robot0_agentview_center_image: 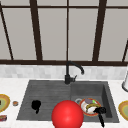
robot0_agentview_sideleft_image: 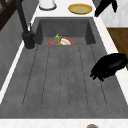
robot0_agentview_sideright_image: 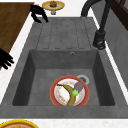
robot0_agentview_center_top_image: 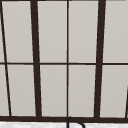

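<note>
My left hand [robot0_agentview_center_image: 36,105] hovers over the sink's ribbed drainboard [robot0_agentview_center_image: 45,95], fingers relaxed and hanging down, holding nothing; in the left side view it [robot0_agentview_sideleft_image: 108,66] floats by the drainboard's front edge. My right hand [robot0_agentview_center_image: 100,110] hangs over the front right corner of the basin, open and holding nothing, beside a red-rimmed plate [robot0_agentview_sideright_image: 53,92]. On that plate lie a banana [robot0_agentview_sideright_image: 68,93] and a purple eggplant [robot0_agentview_sideright_image: 78,86]. A big red ball [robot0_agentview_center_image: 67,115] shows in front of the sink's front edge.
A black faucet [robot0_agentview_center_image: 68,72] stands behind the sink, under a dark-framed window [robot0_agentview_center_top_image: 67,62]. Yellow plates [robot0_agentview_center_image: 3,102] [robot0_agentview_center_image: 123,108] sit on both counters, with small food bits [robot0_agentview_center_image: 15,103] at the left. A white vessel [robot0_agentview_center_image: 125,82] stands at the right.
</note>
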You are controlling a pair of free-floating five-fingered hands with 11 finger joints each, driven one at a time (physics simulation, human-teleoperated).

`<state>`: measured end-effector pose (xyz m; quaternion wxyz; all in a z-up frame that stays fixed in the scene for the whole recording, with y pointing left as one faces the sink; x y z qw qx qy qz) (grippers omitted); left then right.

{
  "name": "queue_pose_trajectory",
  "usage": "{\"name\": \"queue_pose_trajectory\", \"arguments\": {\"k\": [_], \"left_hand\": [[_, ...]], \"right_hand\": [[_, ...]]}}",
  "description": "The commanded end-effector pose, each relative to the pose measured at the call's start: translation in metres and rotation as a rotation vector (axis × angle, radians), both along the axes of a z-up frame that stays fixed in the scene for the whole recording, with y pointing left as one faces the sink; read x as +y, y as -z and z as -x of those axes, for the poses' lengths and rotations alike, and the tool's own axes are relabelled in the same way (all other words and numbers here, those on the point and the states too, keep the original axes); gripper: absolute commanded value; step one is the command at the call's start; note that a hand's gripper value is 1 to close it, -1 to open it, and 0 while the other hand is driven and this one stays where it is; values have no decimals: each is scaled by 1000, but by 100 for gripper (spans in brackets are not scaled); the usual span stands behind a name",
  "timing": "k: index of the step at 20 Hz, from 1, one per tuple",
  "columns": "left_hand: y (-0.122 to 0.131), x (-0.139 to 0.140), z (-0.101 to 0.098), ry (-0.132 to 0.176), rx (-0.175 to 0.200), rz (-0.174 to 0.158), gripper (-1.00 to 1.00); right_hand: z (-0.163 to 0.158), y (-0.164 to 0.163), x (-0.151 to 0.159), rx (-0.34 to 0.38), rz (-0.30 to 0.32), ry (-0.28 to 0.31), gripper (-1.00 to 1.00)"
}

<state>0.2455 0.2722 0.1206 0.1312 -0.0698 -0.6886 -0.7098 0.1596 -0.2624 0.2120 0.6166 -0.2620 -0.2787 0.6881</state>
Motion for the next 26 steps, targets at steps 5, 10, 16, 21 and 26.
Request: {"name": "queue_pose_trajectory", "arguments": {"k": [5,10,16,21,26], "left_hand": [[0,0,0,0,0,0,0],[0,0,0,0,0,0,0],[0,0,0,0,0,0,0],[0,0,0,0,0,0,0],[0,0,0,0,0,0,0]], "right_hand": [[-54,2,4,36,2,1,-100],[-93,11,12,44,14,4,-100],[-119,24,15,24,17,-78,-100],[-155,48,17,16,36,-62,-100],[-176,78,18,16,51,-98,-100]]}}
